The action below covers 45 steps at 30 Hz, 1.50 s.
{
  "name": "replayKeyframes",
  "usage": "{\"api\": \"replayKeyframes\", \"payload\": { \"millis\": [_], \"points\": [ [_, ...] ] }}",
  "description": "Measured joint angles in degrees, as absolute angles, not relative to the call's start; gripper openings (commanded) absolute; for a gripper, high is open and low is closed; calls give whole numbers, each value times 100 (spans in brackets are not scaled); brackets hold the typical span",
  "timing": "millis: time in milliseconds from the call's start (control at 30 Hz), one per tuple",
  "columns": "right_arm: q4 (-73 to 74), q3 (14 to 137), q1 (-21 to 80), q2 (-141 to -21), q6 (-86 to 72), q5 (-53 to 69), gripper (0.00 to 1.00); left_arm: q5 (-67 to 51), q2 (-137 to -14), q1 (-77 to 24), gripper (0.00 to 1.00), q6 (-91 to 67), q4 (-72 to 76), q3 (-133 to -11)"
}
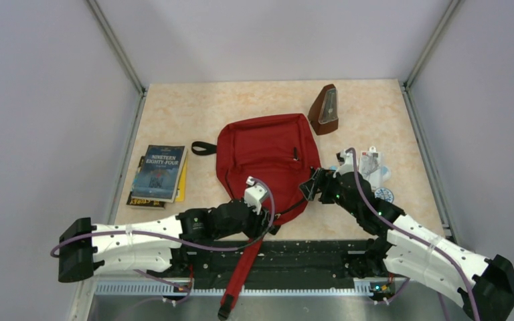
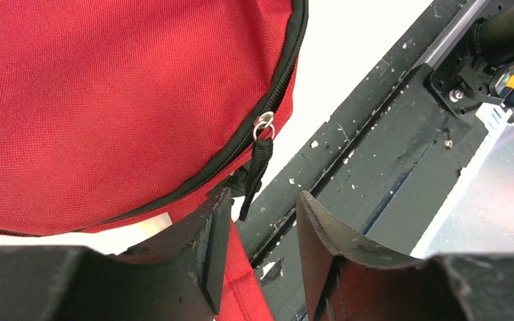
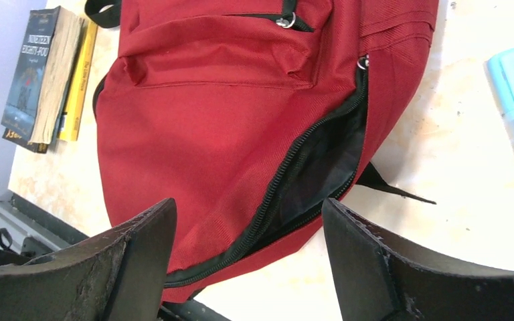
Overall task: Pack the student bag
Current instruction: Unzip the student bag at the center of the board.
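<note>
Where student bag [image 2: 107,100] nears table [image 2: 328,80] edge, left hand [image 2: 262,198] apparently flanks zipper pull [image 2: 260,160].

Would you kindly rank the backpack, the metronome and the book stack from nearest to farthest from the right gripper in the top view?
1. Red backpack: right beside the right gripper, on its left.
2. Metronome: farther back on the table, beyond the gripper.
3. Book stack: far left, across the backpack.
</note>
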State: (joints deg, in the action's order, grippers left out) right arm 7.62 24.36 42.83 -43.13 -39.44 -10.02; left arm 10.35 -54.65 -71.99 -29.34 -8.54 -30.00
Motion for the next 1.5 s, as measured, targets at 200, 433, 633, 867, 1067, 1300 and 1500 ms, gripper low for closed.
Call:
{"api": "replayKeyframes", "payload": {
  "millis": [200,433,633,867,1067,1300,1500],
  "points": [
    [526,2390,4283,-4342,-4025,-821,69,1055,-5607,-7203,39,-3020,-648,-3000],
    [248,2362,4283,-4703,-4169,-609,61,1061,-5778,-7205,25,-3063,-504,-2998],
    [82,2283,4283,-4928,-4261,-582,60,1109,-5802,-7205,5,-3148,-370,-2967],
    [-128,2283,4283,-5196,-4276,-539,58,1179,-5804,-7205,0,-3188,-338,-2939],
    [-309,2281,4283,-5382,-4329,-399,25,1306,-5804,-7205,0,-3269,-344,-2934],
    [-506,2281,4268,-5395,-4405,-373,0,1970,-5811,-7207,0,-3634,-563,-2934],
    [-429,2300,4254,-5177,-4357,-729,0,2738,-6014,-7210,0,-4091,-1219,-2980]
  ]
}}
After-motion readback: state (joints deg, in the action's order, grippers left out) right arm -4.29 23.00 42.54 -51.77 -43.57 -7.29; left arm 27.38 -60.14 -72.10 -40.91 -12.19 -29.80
